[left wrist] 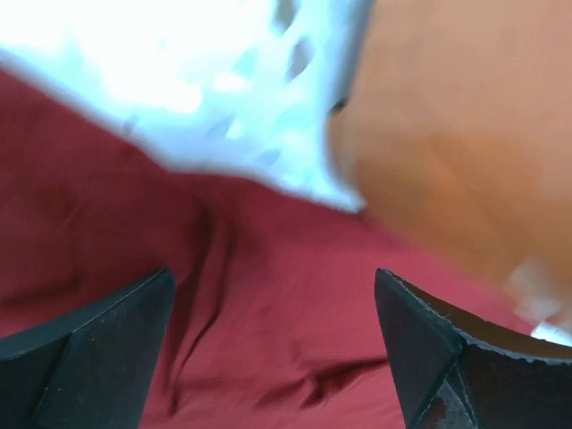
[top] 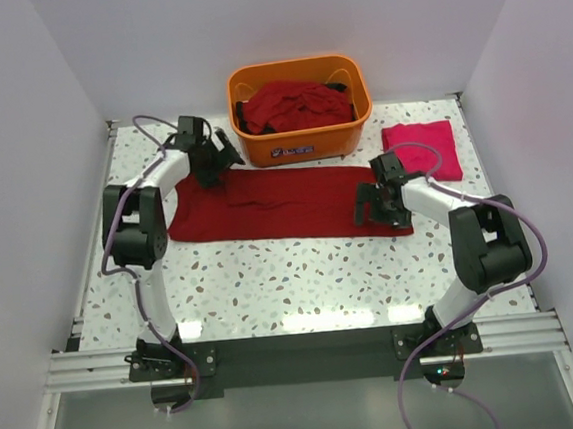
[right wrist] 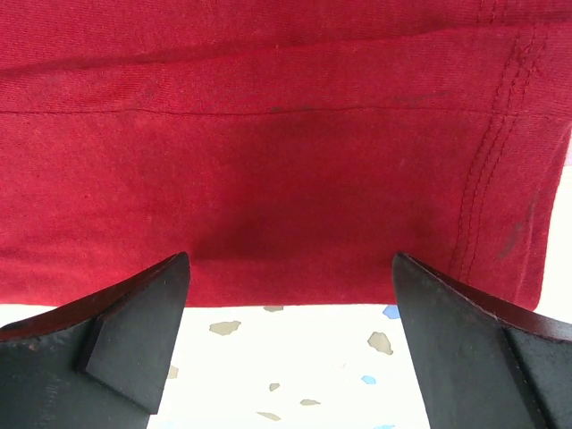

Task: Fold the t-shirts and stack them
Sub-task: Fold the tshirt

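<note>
A dark red t-shirt [top: 285, 203] lies on the table as a long flat band running left to right. My left gripper [top: 220, 160] hovers over its far left end beside the tub, open, with wrinkled cloth [left wrist: 268, 304] under the spread fingers [left wrist: 107, 349]. Over the band's right end my right gripper [top: 371, 207] also stands open; in its wrist view the shirt's near edge [right wrist: 286, 223] and hem stitching lie just past the fingertips, with bare table between them. A folded pinkish-red t-shirt [top: 423, 149] rests at the back right. More dark red t-shirts [top: 295, 105] are heaped in the tub.
The orange plastic tub [top: 305, 143] stands at the back centre, close to my left gripper and touching the band's far edge. White walls enclose the speckled table [top: 293, 284] on three sides. A metal rail [top: 298, 349] runs along the near edge.
</note>
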